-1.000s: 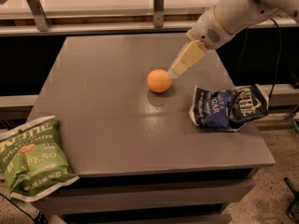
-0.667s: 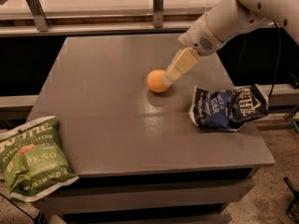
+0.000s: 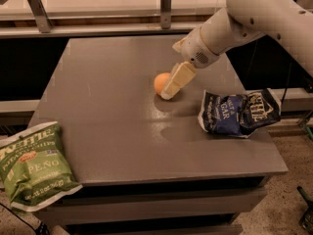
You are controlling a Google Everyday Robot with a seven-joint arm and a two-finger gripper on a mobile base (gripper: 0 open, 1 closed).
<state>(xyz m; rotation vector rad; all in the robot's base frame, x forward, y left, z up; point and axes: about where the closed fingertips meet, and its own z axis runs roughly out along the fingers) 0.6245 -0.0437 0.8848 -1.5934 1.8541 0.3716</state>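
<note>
A green bag of jalapeño potato chips (image 3: 34,168) lies at the front left corner of the grey table (image 3: 107,116), hanging over its edge. Near the table's middle sits an orange (image 3: 159,81). The gripper (image 3: 170,90) is low against its right side, covering part of it; it is open and does not grip the fruit. Further right lies a crumpled blue chip bag (image 3: 239,112).

table (image 3: 112,131): grey flat top, fills mid-frame | blue chip bag (image 3: 239,112): crumpled, right of centre, near the table's right edge | green chip bag (image 3: 34,168): lower left, overhanging the table's front-left corner | metal posts (image 3: 38,9): top edge, behind the table | gripper (image 3: 167,93): centre of frame, low over the tabletop
</note>
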